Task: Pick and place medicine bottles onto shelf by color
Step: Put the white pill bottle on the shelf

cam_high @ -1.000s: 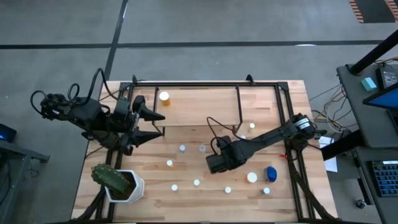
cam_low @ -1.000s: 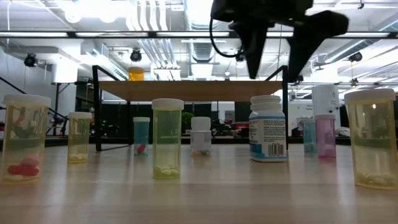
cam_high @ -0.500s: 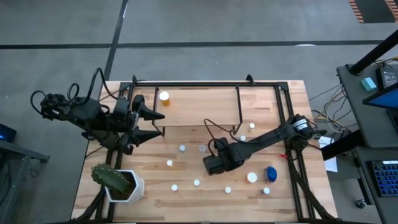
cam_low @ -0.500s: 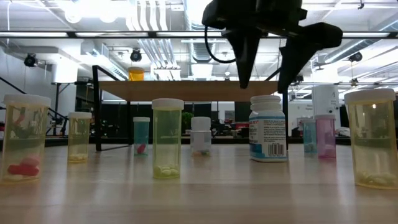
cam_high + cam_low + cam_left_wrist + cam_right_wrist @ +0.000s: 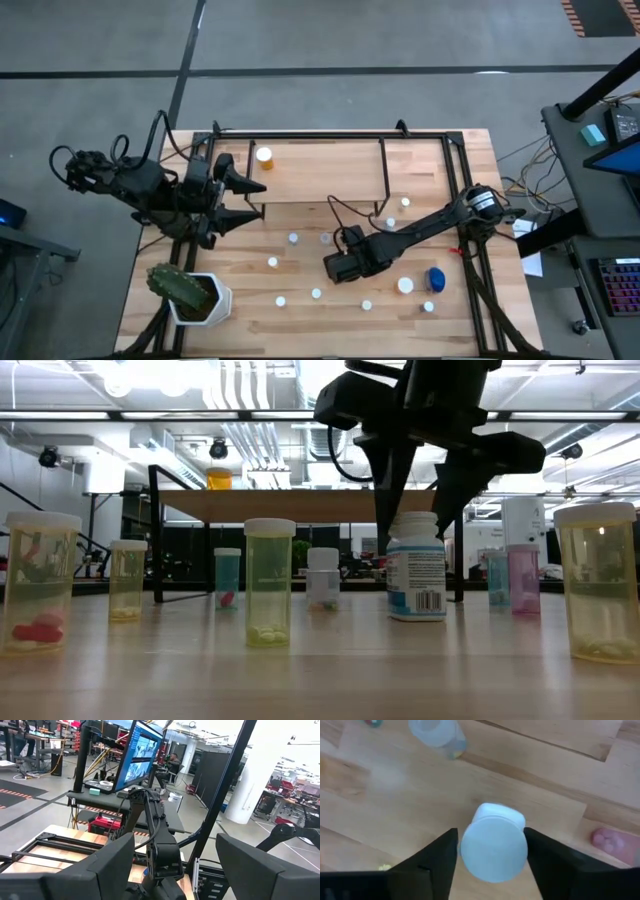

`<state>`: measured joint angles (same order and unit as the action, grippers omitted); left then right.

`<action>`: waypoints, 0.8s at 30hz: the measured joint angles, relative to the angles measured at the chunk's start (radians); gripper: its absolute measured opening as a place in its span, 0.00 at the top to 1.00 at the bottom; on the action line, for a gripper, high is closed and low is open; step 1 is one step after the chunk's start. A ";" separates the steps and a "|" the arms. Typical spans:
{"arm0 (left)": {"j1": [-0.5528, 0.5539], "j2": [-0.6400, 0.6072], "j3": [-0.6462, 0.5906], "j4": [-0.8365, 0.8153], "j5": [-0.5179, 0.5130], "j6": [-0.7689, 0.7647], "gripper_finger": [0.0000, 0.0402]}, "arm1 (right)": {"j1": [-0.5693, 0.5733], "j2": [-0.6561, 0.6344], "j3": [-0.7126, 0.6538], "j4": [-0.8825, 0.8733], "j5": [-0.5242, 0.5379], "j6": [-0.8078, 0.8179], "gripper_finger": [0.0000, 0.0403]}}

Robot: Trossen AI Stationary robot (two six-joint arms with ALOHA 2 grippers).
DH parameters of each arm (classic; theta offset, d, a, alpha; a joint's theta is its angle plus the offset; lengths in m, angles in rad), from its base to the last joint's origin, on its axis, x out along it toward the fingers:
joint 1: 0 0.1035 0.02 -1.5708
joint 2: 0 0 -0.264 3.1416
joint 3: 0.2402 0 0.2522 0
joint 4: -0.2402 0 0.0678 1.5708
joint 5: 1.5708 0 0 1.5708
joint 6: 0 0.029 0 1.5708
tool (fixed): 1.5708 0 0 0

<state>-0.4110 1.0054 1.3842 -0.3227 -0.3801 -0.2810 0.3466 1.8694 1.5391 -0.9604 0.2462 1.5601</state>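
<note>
1. Near the middle of the table, a touch toward 5 o'clock in the overhead view, the right gripper was pointed straight down over a white bottle with a blue label.
2. Its two fingers straddled that bottle's white cap, one on each side. From the wrist camera they looked close to the cap, but I'd call it still closing on the bottle rather than clamped.
3. The bottle's base looked to be down on the wood, and it stood upright.
4. At 3 o'clock from that gripper sat the wider blue bottle, with a white-capped one just beside it.
5. More small bottles were scattered toward the 6 o'clock edge. In the low view I could see yellowish ones, a pink one and a clear one.
6. The shelf ran along the 12 o'clock side, carrying one orange bottle near its 9 o'clock end.
7. The left gripper waited at the 9 o'clock edge, fingers spread wide and holding nothing.
8. The cactus pot sat in the 8 o'clock corner.
</note>
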 joint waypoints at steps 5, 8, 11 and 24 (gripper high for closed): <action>0.000 0.000 0.000 0.000 0.000 0.000 0.34 | 0.000 -0.001 0.000 0.001 -0.010 0.000 0.59; 0.000 0.000 0.000 0.000 0.000 0.000 0.34 | 0.002 -0.003 0.000 0.000 -0.016 -0.014 0.59; 0.000 0.000 -0.001 0.000 0.000 0.000 0.34 | 0.002 -0.007 0.005 -0.007 -0.019 -0.038 0.57; 0.000 0.000 -0.001 0.010 -0.018 -0.001 0.34 | 0.014 -0.245 0.215 -0.061 -0.095 -0.848 0.58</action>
<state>-0.4107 1.0056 1.3830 -0.3125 -0.3981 -0.2816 0.3607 1.6242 1.7541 -1.0213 0.1515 0.7123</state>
